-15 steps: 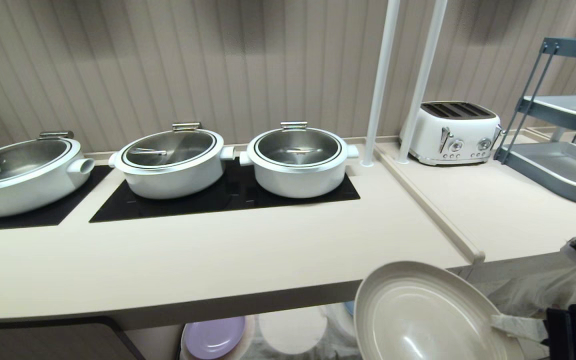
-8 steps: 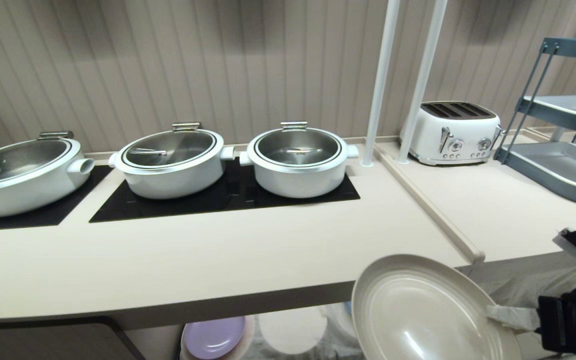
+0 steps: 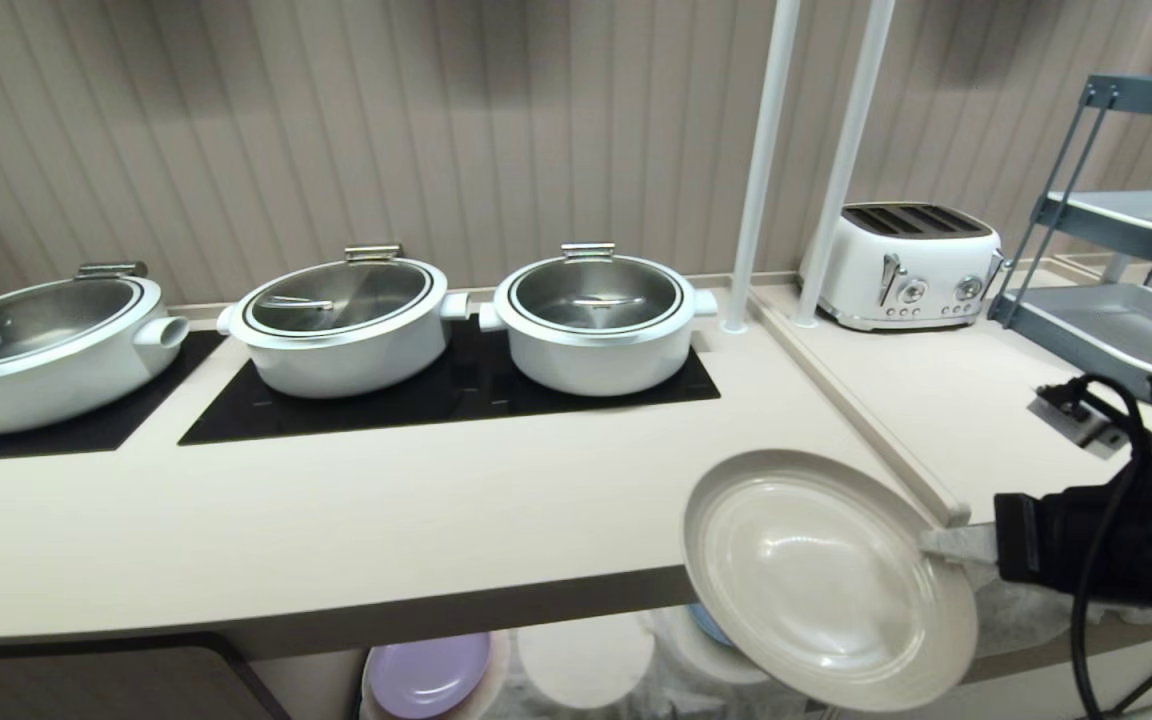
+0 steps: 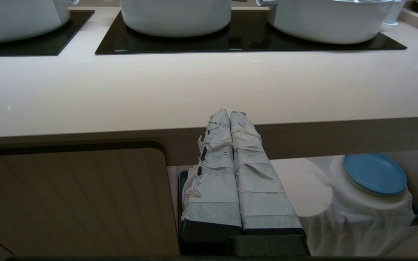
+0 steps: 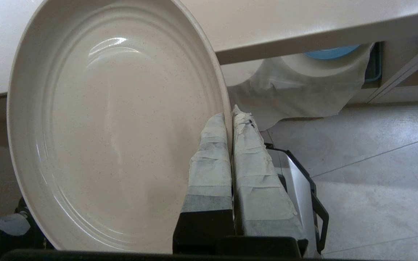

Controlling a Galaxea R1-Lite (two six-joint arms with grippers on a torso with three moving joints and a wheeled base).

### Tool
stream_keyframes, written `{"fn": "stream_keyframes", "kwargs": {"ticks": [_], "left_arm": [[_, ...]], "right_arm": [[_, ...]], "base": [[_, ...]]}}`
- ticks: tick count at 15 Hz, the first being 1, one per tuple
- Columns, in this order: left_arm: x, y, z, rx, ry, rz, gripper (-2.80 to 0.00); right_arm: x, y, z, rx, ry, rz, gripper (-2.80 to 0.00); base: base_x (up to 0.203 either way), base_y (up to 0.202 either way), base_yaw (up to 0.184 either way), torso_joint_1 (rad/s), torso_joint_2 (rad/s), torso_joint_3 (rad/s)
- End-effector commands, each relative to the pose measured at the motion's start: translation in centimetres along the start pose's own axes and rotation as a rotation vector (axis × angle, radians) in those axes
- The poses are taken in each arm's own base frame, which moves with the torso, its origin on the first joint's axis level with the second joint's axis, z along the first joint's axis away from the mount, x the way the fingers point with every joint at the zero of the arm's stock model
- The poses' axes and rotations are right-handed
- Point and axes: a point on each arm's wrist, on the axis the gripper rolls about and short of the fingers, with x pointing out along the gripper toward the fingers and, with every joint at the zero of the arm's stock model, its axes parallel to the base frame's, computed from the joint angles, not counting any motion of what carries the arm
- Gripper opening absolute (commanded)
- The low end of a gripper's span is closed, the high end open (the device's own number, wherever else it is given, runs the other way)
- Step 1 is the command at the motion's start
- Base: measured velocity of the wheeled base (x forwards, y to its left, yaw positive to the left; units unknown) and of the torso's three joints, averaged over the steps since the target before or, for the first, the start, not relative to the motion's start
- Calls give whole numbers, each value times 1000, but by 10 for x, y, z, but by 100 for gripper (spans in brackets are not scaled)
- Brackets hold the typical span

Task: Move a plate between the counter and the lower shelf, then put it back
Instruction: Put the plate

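Note:
The cream plate (image 3: 816, 580) hangs tilted in front of the counter (image 3: 386, 530), its upper rim level with the counter's front right corner. My right gripper (image 3: 928, 545) is shut on the plate's right rim. In the right wrist view the plate (image 5: 114, 123) faces the camera, with the taped fingers (image 5: 212, 152) pinching its rim and the right gripper (image 5: 230, 116) shut. The lower shelf (image 3: 586, 662) with its white cloth humps lies under the counter. My left gripper (image 4: 229, 115) is shut and empty, parked before the counter's edge (image 4: 303, 134).
Three white pots (image 3: 596, 320) stand on the black glass panels. A white toaster (image 3: 904, 262), two white poles (image 3: 761, 170) and a grey-blue tray rack (image 3: 1116, 330) are at the right. On the shelf sit a lilac plate (image 3: 428, 672) and a blue plate (image 4: 374, 173).
My right arm has moved roughly level and carried the plate a little forward and slightly left, in front of the counter. The left arm has not moved.

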Motion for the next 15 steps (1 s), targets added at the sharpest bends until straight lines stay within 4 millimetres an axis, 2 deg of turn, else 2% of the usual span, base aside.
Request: {"fn": "stream_keyframes", "kwargs": {"ticks": [1,4,8,10,15], "left_arm": [[0,0,0,-1,1,1,-280],[0,0,0,-1,1,1,-280],[0,0,0,-1,1,1,-280],[0,0,0,-1,1,1,-280],[0,0,0,1,1,1,-280]], "right_arm": [[29,-2,19,13,42,-16,-280],[59,1,46,4,46,-13,-280],[103,9,63,-46,82,5,-280],[125,18,67,-71,104,24,-280],[181,39,61,-123,143,50,-280]], "base": [[0,0,0,0,0,0],[0,0,0,0,0,0],[0,0,0,0,0,0],[0,0,0,0,0,0],[0,0,0,0,0,0]]}}
